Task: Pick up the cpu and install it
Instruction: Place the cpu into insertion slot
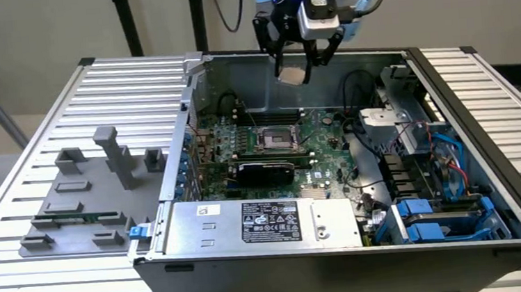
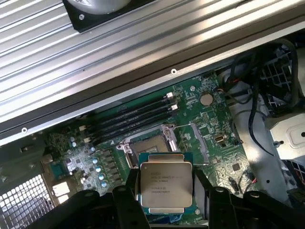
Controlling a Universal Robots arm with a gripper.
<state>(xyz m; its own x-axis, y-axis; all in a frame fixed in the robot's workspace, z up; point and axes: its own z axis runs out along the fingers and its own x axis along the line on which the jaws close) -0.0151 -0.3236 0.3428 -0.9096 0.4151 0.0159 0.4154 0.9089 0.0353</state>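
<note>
So the black two-finger gripper (image 1: 299, 65) is hanging over the open dark grey computer case (image 1: 345, 268), and it's clamping the cpu (image 1: 291, 75), a small flat square chip with a silvery-grey metal top and a thin green rim. In the exterior view the chip is sitting up in the air near the case's far wall, tilted a bit and clearly not touching anything below it.

From the wrist view you're looking straight down past the cpu (image 2: 166, 186). The black fingers (image 2: 125, 210) are pressing on its two opposite edges, so the gripper (image 2: 167, 206) is closed onto the chip and not spread free. The printed text on the metal lid is facing the camera, though it's too small to read.

Below it, the green motherboard (image 2: 209, 124) is lying flat in the case, and the dark square socket with a metal rim (image 2: 147, 145) is showing just past the chip's far edge. Its metal frame is looking flipped open to one side. The long black memory slots (image 2: 138, 117) are running right beside the socket.

Toward the exterior view's left, on the ribbed aluminium table (image 1: 125, 80), a grey plastic holder block (image 1: 78, 195) is carrying a long narrow green memory stick (image 1: 76, 218).
</note>
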